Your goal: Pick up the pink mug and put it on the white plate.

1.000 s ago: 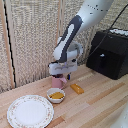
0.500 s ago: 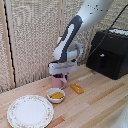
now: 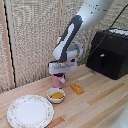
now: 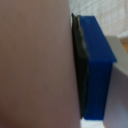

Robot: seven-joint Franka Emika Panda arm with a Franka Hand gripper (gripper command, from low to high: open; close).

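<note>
Gripper [image 3: 60, 75] clamped on the mug [image 3: 58, 80]; wrist view shows a blue finger pad [image 4: 95, 70] pressed flat against its pink wall. Mug sits just behind the small bowl [image 3: 56, 95], apart from the platter [image 3: 30, 111] at the exterior view's lower left.

A light wooden table [image 3: 95, 102] carries everything. Taking the small white bowl [image 3: 56, 95] with orange contents as landmark: the white platter [image 3: 30, 111] lies flat just beside it toward the exterior view's left and nearer the camera; a small orange block [image 3: 77, 88] lies near it toward the right; a black boxy appliance [image 3: 109, 52] stands well beyond, far right.
</note>
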